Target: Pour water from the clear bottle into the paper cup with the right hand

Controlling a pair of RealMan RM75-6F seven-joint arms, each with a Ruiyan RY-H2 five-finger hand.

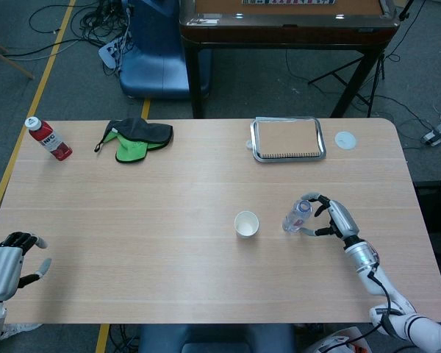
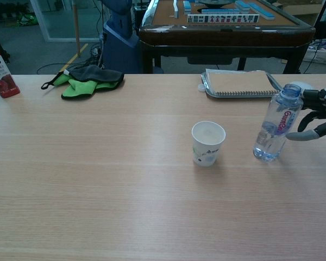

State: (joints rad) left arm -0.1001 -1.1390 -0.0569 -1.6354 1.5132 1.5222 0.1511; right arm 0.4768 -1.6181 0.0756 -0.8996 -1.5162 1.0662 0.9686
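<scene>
The clear bottle (image 1: 297, 216) (image 2: 277, 126) stands upright on the table, blue-labelled, with a little water in its base. The white paper cup (image 1: 246, 223) (image 2: 208, 142) stands upright and open-topped to the bottle's left. My right hand (image 1: 331, 217) (image 2: 318, 114) is at the bottle's right side, fingers spread, with fingertips (image 1: 311, 198) curving past the neck and the thumb (image 2: 307, 135) close to the label. No firm grip shows. My left hand (image 1: 9, 266) hovers above the table's near left corner, fingers apart, holding nothing.
A red juice bottle (image 1: 48, 138) stands at the far left. A black and green cloth (image 1: 136, 139) lies at the back. A metal tray (image 1: 256, 156) holding a notebook sits behind the cup, with a small white lid (image 1: 345, 140) to its right.
</scene>
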